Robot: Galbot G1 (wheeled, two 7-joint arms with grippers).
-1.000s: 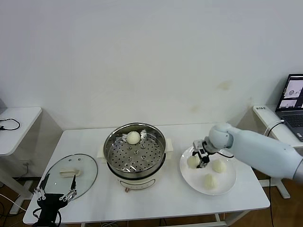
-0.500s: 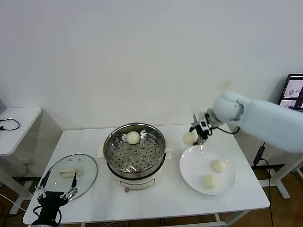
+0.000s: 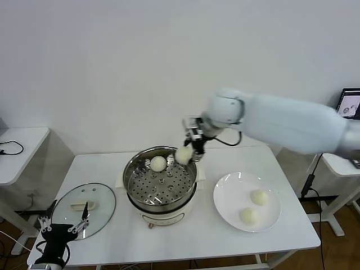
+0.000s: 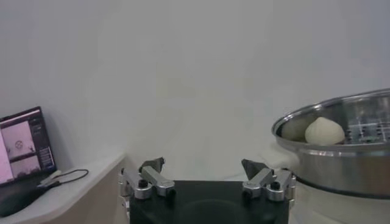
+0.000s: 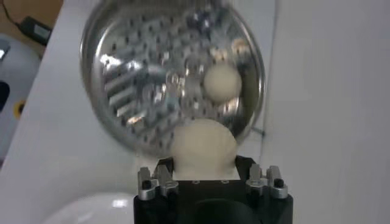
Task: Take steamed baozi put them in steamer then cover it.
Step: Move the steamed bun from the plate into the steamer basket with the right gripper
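My right gripper (image 3: 189, 151) is shut on a cream-white baozi (image 3: 183, 155) and holds it in the air over the right rim of the steamer (image 3: 130, 169). In the right wrist view that baozi (image 5: 203, 148) sits between the jaws of the right gripper (image 5: 204, 165), above the perforated steamer floor (image 5: 140, 91). A second baozi (image 3: 158, 163) rests inside the steamer at the back. Two more baozi (image 3: 259, 197) (image 3: 248, 215) lie on the white plate (image 3: 225, 191). The left gripper (image 3: 63, 225) hangs open at the table's front left, near the glass lid (image 3: 101, 197).
The steamer stands on a white electric base (image 3: 163, 215) at the table's middle. A side table with a cable (image 3: 14, 147) is at the far left. A laptop (image 3: 350, 103) sits on a stand at the far right.
My right gripper lifted one baozi off the plate and carried it left to the steamer's rim. The plate now holds two. The left arm stayed put.
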